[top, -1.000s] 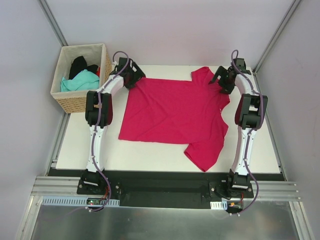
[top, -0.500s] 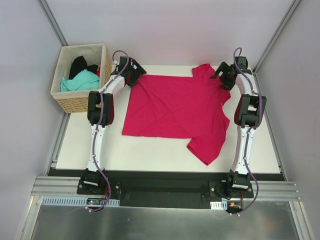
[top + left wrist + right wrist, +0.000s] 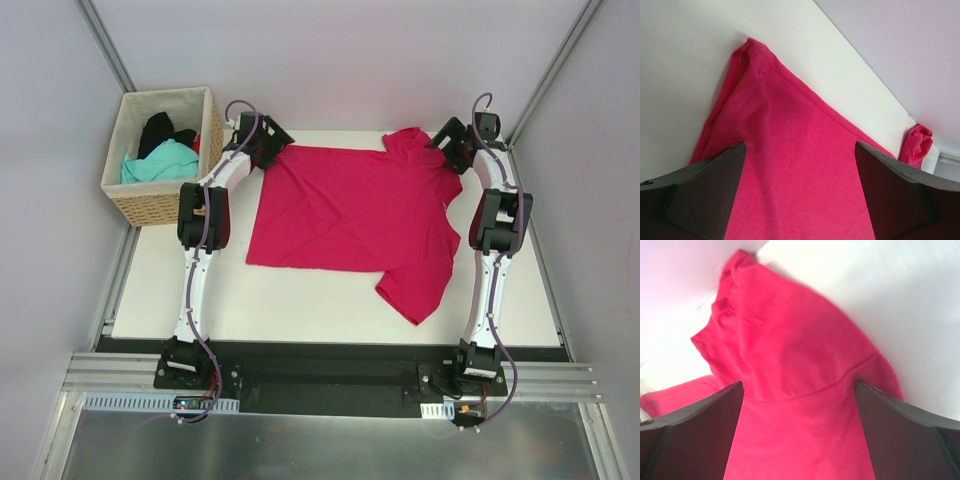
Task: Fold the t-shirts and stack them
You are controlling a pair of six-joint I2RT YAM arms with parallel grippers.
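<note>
A crimson-pink t-shirt (image 3: 350, 215) lies spread flat on the white table (image 3: 170, 295), one sleeve pointing to the near right. My left gripper (image 3: 272, 140) is over its far left corner, open, and in the left wrist view the pink cloth (image 3: 800, 110) fills the wide gap of that gripper (image 3: 800, 150). My right gripper (image 3: 452, 148) is over the far right sleeve, also open, with the sleeve seam (image 3: 805, 340) between the tips of this gripper (image 3: 799, 387). A teal t-shirt (image 3: 160, 162) and a black t-shirt (image 3: 158, 128) lie bunched in the basket.
The wicker basket (image 3: 150, 205) with pale lining stands at the far left, beside the left arm. Grey enclosure walls run close behind both grippers. Bare white table shows in front of the shirt and along its left side.
The pink shirt has slid toward the back of the table, its near hem and near sleeve moving away from the arm bases. Both grippers moved back with it, jaws still wide.
</note>
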